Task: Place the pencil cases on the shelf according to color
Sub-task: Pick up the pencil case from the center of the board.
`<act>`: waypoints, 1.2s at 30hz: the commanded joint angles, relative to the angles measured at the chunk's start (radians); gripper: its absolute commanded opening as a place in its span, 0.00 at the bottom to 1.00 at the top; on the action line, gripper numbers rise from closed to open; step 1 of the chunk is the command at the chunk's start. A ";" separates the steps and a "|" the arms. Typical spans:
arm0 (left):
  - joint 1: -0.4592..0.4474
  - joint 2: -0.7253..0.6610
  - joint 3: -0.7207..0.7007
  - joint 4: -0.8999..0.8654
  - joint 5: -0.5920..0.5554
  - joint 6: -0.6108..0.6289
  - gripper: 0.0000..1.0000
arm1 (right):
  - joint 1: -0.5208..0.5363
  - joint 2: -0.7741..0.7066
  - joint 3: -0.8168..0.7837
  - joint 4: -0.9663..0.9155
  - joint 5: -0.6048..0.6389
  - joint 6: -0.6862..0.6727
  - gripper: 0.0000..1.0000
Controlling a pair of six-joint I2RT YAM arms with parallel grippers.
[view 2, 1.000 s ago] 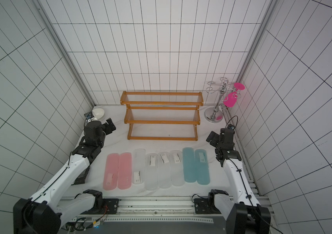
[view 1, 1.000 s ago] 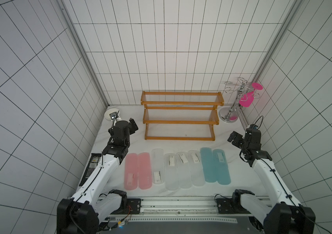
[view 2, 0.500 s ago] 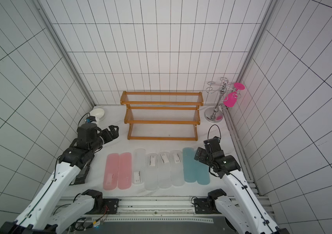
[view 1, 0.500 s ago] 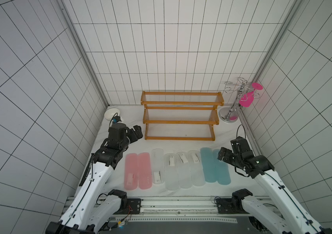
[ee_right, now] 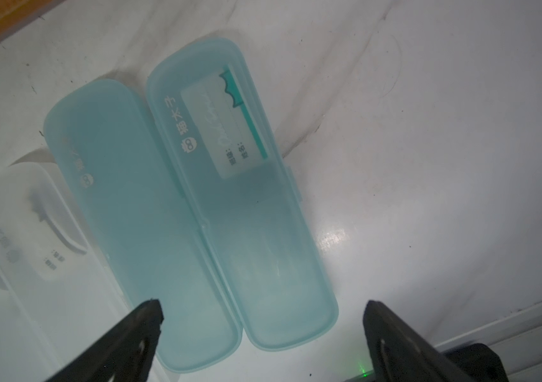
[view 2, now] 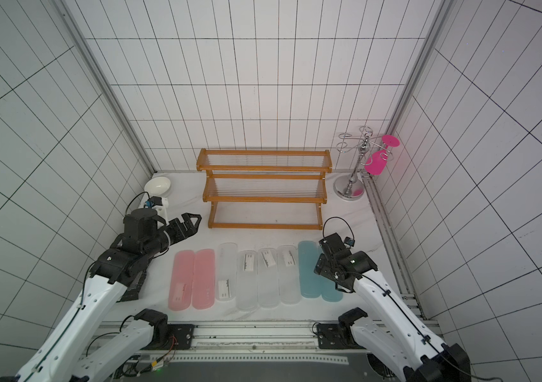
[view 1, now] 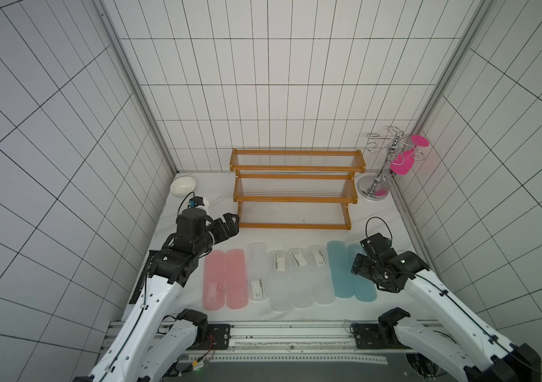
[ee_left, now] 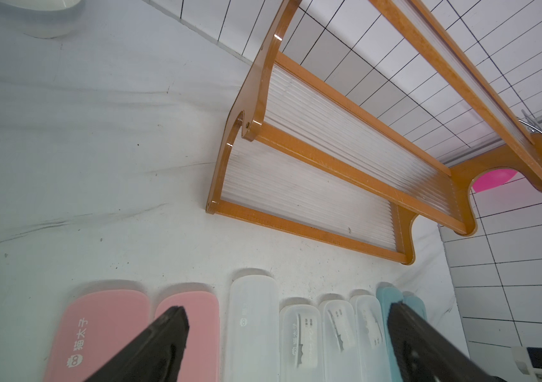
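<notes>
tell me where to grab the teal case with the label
Probably across its narrow width, from straight above: the labelled teal case lies flat and long. The other teal case hugs one long edge, so one finger must slip into that seam.

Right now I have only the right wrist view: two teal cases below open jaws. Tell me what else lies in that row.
Observer: Eight lie side by side: two pink cases on the left arm's side, four frosted clear cases, then your two teal cases.
Operator: Report the shelf.
Observer: The shelf stands beyond the row, all three tiers holding no case.
Operator: Give me the left gripper.
Observer: The left gripper is open and holds nothing; it hovers near the shelf's end on its own side.
</notes>
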 commanded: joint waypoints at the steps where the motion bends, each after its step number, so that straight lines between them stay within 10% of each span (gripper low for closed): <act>1: -0.008 -0.015 -0.001 -0.011 0.037 -0.011 0.98 | -0.008 0.057 -0.028 0.036 -0.052 -0.016 0.99; 36: -0.082 0.011 -0.014 0.013 0.050 -0.065 0.98 | -0.439 0.331 0.075 0.147 -0.190 -0.276 0.99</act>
